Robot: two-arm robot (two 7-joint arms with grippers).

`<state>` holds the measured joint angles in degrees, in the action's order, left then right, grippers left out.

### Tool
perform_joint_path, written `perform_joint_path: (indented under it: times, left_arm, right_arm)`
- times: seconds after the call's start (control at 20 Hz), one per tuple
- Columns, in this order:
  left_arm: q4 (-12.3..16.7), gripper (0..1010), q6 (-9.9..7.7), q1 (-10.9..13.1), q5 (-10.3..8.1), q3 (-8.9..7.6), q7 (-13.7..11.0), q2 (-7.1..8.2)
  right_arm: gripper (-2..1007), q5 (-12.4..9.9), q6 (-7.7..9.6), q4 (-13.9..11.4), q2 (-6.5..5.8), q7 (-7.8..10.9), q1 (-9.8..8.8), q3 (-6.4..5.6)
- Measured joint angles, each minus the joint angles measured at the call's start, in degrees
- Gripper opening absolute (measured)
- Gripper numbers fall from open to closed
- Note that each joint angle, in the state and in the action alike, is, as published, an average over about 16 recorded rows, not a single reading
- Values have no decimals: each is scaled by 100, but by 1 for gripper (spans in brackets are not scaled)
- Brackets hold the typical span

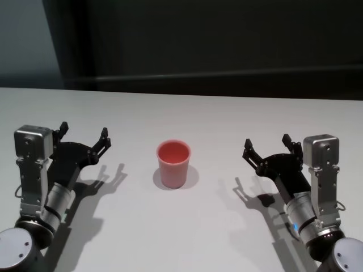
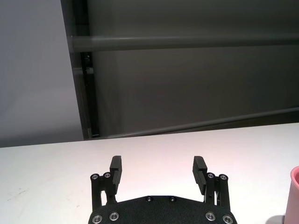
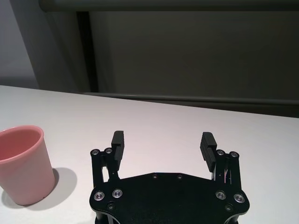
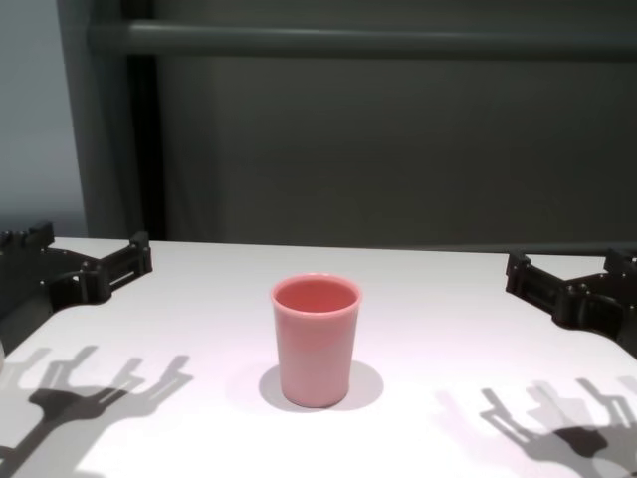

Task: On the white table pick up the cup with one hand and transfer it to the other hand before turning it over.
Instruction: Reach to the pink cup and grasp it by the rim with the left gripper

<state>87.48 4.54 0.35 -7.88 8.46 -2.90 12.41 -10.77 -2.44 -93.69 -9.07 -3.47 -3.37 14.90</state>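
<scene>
The salmon-pink cup [image 1: 173,163] stands upright, mouth up, in the middle of the white table [image 1: 181,113]; it also shows in the chest view [image 4: 315,339], at the edge of the left wrist view [image 2: 294,193] and in the right wrist view [image 3: 24,163]. My left gripper [image 1: 84,135] hovers open to the cup's left, well apart from it, with nothing between its fingers [image 2: 116,169]. To the cup's right my right gripper [image 1: 267,145] is open and equally far off, its fingers [image 3: 207,145] empty.
A dark wall with a horizontal rail [image 4: 358,40] runs behind the table's far edge. Both arms cast shadows on the tabletop [image 4: 100,383] near the front.
</scene>
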Motion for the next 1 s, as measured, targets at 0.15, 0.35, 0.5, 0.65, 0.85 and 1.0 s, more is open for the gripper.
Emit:
perform_joint_path:
  times: [0.15,0.35,0.5,0.65,0.85,1.0]
  left_arm:
    - [0,1001,0,0,0,0,0,0]
    - [0,1001,0,0,0,0,0,0]
    - [0,1001,0,0,0,0,0,0]
    - [0,1001,0,0,0,0,0,0]
    - [0,1001,0,0,0,0,0,0]
    - [0,1001,0,0,0,0,0,0]
  right_arm:
    - [1002,0,0,0,0,0,0,0]
    - [1002,0,0,0,0,0,0,0]
    - [1002,0,0,0,0,0,0,0]
    - [1002,0,0,0,0,0,0,0]
    - [1002,0,0,0,0,0,0,0]
    - [1002,0,0,0,0,0,0,0]
